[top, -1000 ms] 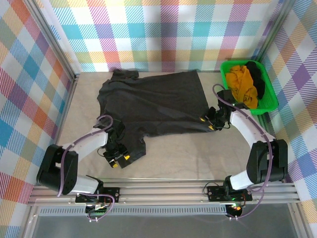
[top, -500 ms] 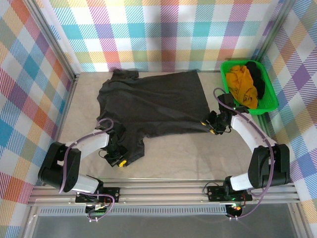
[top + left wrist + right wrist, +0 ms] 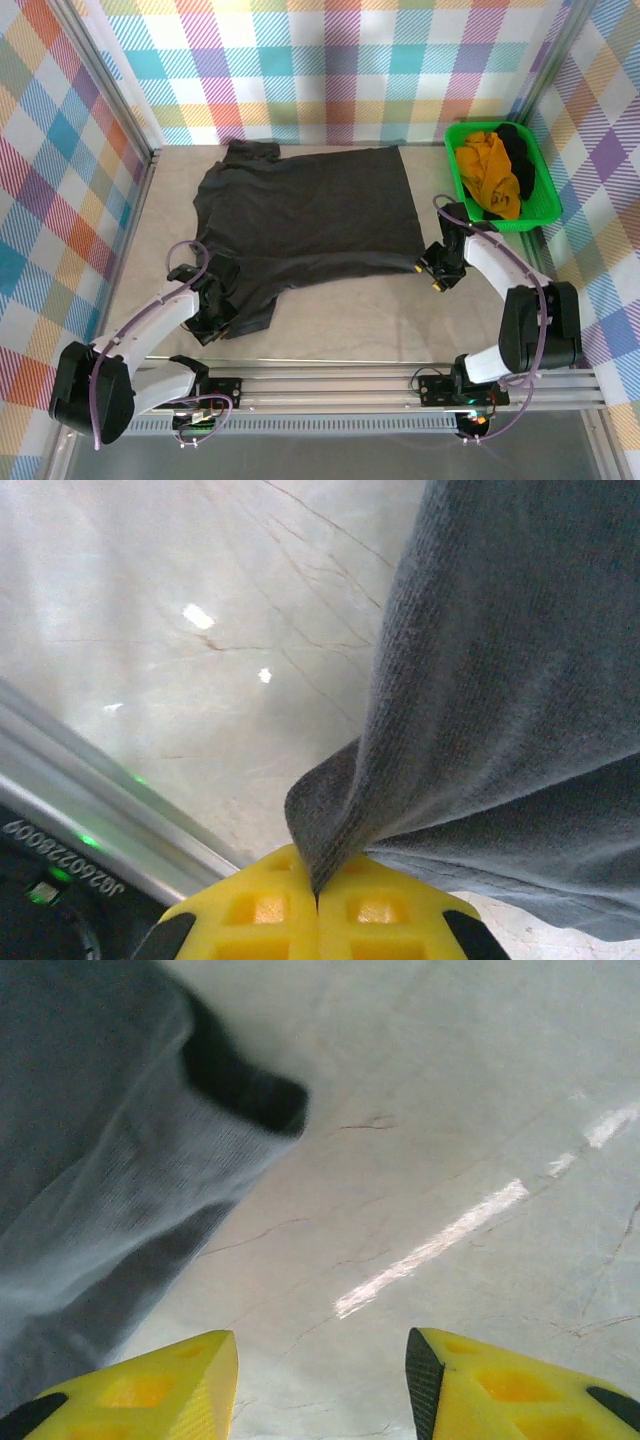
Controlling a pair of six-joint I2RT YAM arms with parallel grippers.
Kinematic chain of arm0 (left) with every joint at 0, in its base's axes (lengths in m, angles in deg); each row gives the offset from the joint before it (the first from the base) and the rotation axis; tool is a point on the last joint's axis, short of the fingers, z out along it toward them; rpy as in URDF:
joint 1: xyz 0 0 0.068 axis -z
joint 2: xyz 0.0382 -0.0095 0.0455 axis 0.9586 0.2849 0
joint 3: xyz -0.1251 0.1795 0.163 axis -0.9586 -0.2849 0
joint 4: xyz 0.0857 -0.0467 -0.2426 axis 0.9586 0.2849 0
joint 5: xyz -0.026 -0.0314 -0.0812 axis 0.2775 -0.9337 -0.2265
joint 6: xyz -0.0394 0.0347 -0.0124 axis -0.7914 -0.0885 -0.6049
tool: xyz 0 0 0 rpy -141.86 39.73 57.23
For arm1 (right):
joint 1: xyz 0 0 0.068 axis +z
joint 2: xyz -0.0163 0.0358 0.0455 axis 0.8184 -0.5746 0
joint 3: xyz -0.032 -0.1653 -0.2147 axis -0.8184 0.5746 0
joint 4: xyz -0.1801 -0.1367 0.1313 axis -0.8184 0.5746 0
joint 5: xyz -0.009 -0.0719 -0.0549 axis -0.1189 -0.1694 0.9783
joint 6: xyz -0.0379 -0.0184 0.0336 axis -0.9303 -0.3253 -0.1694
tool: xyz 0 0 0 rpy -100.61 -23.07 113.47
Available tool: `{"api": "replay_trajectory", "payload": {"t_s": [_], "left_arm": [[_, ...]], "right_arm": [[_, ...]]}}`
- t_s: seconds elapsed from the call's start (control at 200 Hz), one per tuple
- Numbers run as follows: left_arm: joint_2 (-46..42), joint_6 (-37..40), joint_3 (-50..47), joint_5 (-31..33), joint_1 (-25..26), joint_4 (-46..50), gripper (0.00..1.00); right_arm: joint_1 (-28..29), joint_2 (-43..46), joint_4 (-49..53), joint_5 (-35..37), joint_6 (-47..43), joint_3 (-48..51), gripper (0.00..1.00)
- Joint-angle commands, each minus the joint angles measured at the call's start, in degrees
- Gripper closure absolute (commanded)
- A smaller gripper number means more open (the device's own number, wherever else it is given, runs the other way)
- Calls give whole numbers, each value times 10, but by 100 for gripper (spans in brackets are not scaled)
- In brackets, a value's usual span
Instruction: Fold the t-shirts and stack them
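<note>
A charcoal-black t-shirt [image 3: 305, 215] lies spread flat across the middle of the table. My left gripper [image 3: 207, 318] is shut on its near-left corner. In the left wrist view, the yellow fingertips [image 3: 250, 912] press together with a fold of grey fabric [image 3: 500, 680] pinched between them. My right gripper [image 3: 438, 272] stands open just off the shirt's near-right corner. The right wrist view shows that corner [image 3: 110, 1150] lying to the left of the spread fingers [image 3: 150, 1390], with bare table between them. A mustard-yellow t-shirt [image 3: 485, 172] and a black t-shirt [image 3: 520, 160] lie bunched in the basket.
The bright green plastic basket [image 3: 545, 205] sits at the back right, close behind my right arm. An aluminium rail [image 3: 330, 385] runs along the near edge. Checked walls close in the left, back and right sides. Bare table shows in front of the shirt.
My left gripper has drawn left and toward the near edge, pulling the shirt's near-left corner with it. My right gripper has come down toward the near-right hem and stands beside it.
</note>
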Motion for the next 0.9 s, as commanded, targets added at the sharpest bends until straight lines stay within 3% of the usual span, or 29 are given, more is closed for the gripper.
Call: {"api": "replay_trajectory", "payload": {"t_s": [0.0,0.205,0.445,0.59,0.895], "left_arm": [[-18,-39,25,50,3,78,100],[-15,-38,25,36,3,62,100],[-7,-30,43,44,3,64,100],[-18,-30,50,58,2,77,100],[-17,-36,55,70,2,86,100]], "right_arm": [[-9,-32,-25,-22,25,-17,51],[-9,-90,-49,-55,47,-56,47],[-15,-144,-56,-51,47,-46,56],[-20,-118,5,-4,27,-25,69],[-29,-58,27,34,-8,-3,75]]}}
